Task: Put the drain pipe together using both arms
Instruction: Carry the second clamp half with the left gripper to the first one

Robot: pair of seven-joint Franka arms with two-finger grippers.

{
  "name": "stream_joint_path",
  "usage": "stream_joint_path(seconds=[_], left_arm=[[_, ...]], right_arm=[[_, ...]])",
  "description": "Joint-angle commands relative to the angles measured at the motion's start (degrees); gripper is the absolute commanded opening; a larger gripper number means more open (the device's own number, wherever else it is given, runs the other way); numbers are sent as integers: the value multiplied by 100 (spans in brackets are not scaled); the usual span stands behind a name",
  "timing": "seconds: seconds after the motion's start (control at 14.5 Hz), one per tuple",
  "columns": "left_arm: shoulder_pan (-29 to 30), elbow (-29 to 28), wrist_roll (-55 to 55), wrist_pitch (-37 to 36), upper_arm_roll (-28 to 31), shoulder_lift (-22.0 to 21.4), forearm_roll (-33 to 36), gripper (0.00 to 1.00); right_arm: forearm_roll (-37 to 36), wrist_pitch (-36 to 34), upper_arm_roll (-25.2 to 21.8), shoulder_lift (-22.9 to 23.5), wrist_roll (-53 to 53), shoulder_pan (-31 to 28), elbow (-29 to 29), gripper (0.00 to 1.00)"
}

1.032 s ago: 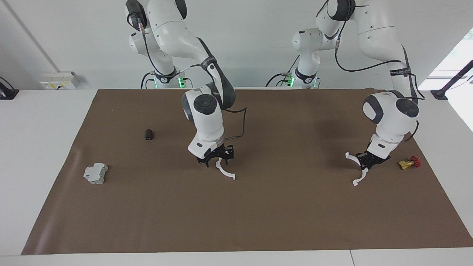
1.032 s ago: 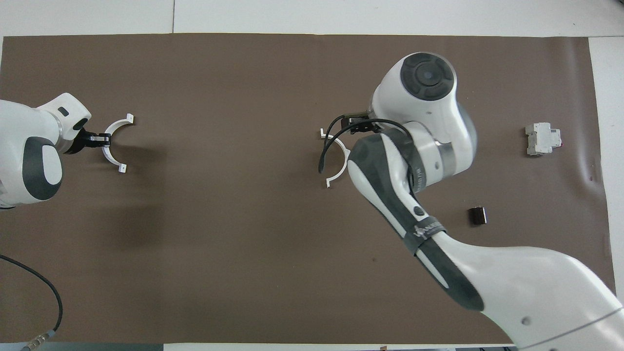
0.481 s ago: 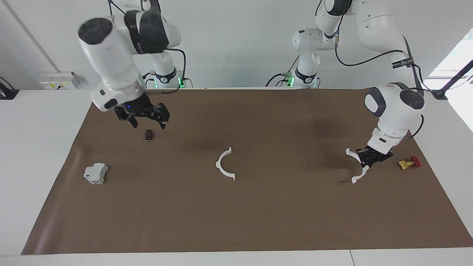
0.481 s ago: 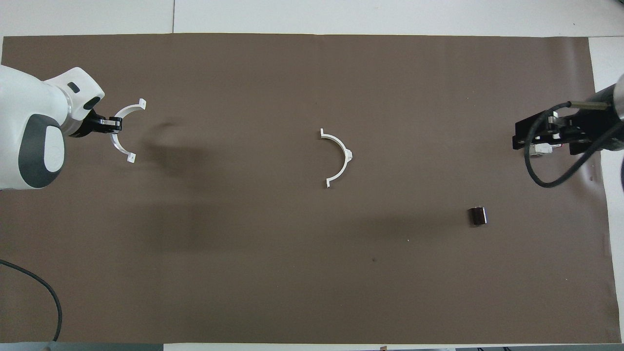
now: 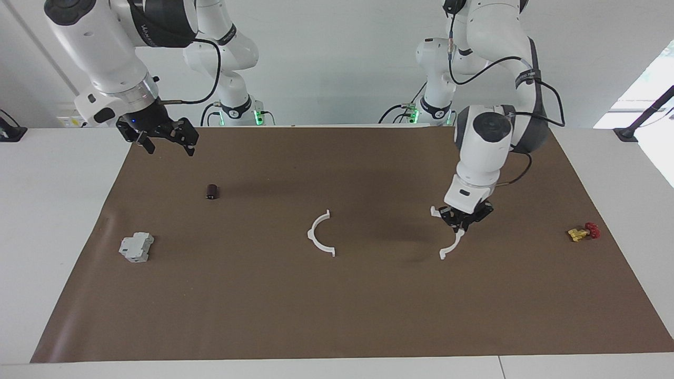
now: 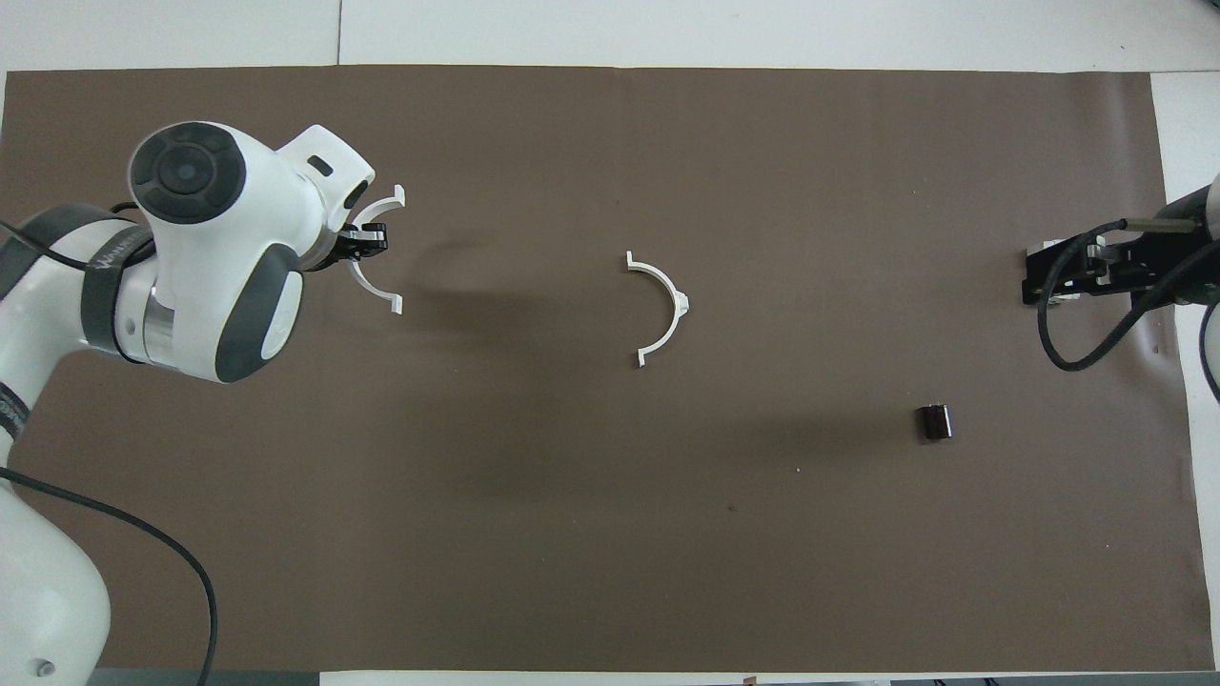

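Observation:
One white half-circle arc of the drain pipe (image 5: 319,234) lies flat on the brown mat near its middle; it also shows in the overhead view (image 6: 662,305). My left gripper (image 5: 463,218) is shut on the second arc (image 5: 454,243) and holds it low over the mat, beside the lying arc toward the left arm's end, well apart from it. In the overhead view this gripper (image 6: 367,243) grips the held arc (image 6: 367,283) at mid-curve. My right gripper (image 5: 163,136) is open and empty, raised over the mat's edge at the right arm's end (image 6: 1077,272).
A grey boxy block (image 5: 136,247) sits toward the right arm's end; the right gripper covers it in the overhead view. A small dark cylinder (image 5: 211,191) (image 6: 934,421) stands nearer the robots. A yellow-and-red part (image 5: 583,231) lies toward the left arm's end.
The right gripper let go of its arc at the mat's middle, rose and swung back to its own end. The left gripper carried its arc toward the middle.

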Motion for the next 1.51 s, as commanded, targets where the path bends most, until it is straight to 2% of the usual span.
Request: stream_joint_path(seconds=[0.0,0.21,0.55,0.83,1.44], left_arm=[[-550,336,-657,-179,91,279,113,0],[-1034,845,-1403,-275,91,841,113,0],[-1536,996,-1590,74,73,1307,17,0],[-1650,979,-1608,417,64,1335,-343,0],[-1984,672,-1775,727,64,1432,-362,0]], right_arm=[[-93,131,113,-89,-152,-116,-142,100],[-75,148,87,-44,-353,-160,-107,100],[-67,166,25,-36,-398,-230,-54,100],[-5,280,34,-44,-407,-353,-106,100],[13,245,43,-44,-425,-336,-107,100]])
